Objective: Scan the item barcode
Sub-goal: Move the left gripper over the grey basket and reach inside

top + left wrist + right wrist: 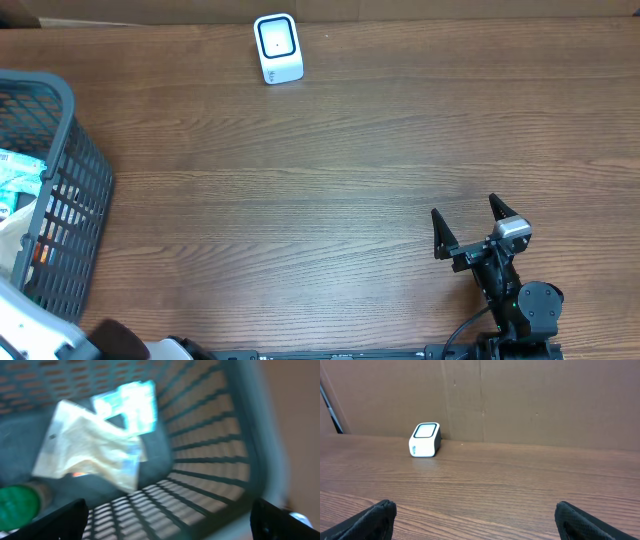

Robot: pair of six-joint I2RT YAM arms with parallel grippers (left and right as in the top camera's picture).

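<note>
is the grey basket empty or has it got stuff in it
Not empty. The left wrist view looks into the basket and shows a crumpled pale packet, a blue-and-white packet and a green object inside.

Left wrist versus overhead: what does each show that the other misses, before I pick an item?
Only left wrist: a blurred green round object low in the basket, and the left gripper open, holding nothing. Only overhead: the open right gripper. Both: the scanner near the far edge of the table, the grey basket and the blue-white packet inside it.
</note>
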